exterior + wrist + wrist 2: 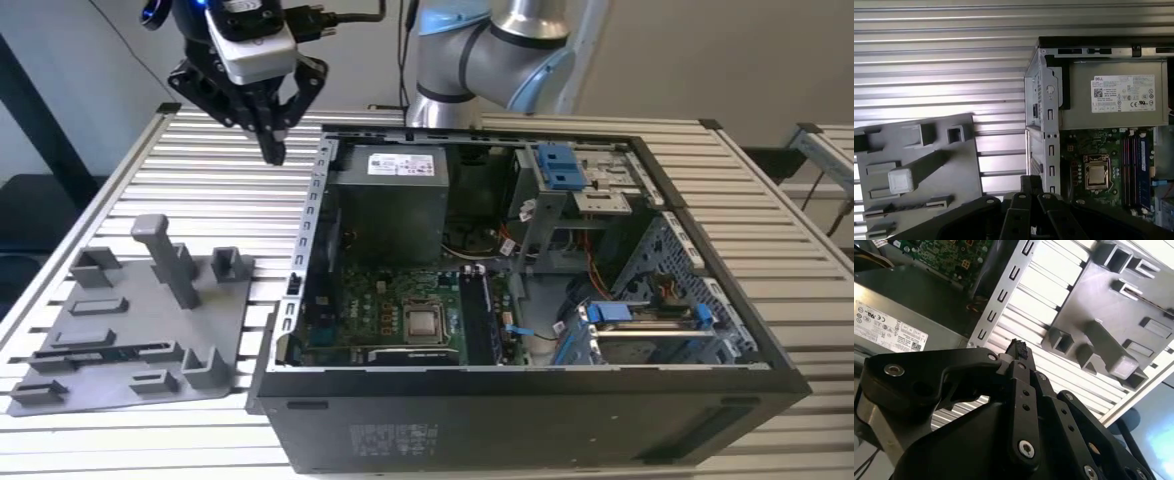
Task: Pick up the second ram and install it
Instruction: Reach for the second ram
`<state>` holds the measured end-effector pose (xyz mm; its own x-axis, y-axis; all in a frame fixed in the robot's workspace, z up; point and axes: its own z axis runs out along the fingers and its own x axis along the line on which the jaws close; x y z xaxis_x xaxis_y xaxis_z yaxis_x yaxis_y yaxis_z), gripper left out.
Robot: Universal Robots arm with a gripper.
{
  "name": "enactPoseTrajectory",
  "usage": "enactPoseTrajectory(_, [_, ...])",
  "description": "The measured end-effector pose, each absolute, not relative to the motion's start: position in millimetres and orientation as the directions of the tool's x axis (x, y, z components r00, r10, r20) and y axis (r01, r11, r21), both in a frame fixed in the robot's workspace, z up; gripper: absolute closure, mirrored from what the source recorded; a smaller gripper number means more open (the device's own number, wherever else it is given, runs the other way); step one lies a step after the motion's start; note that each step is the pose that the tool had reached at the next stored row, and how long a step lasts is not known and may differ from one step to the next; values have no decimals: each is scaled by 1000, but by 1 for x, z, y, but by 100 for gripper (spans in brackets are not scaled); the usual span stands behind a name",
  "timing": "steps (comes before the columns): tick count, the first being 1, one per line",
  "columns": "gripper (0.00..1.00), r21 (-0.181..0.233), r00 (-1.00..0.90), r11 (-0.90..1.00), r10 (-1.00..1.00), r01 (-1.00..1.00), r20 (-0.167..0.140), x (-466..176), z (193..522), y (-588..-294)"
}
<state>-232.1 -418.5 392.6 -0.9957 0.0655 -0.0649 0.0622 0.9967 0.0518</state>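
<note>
step in hand, by my read: approach to the pick, nothing lifted yet.

your gripper [275,150] hangs high over the slatted table [120,190], just beside the far corner of the open pc case [534,420], on the exterior view's left of it. its fingers look clenched tip to tip with nothing between them.

second ram [1149,295]: i take it to be the thin dark strip with gold flecks standing on edge in a slot of the grey fixture plate [1089,292], as the second wrist view shows it. it's well apart from the gripper. in the exterior view i can't make it out for sure on the plate.

the long black slots [1131,170] on the motherboard [387,290] sit just beside the cpu socket. one looks already filled by a blue stick, but i can't confirm that.

what the pick calls for, as i judge it: the pincer released first, the fingers squared across the stick's flat faces, a straight descent that clears the plate's tall peg [174,262], and a grip near the middle so the stick lifts level.
</note>
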Motion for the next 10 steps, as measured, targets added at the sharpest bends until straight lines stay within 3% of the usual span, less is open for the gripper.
enactPoseTrajectory(10, [89, 52, -995, 997, 62, 58, -75, -253, 393, -421])
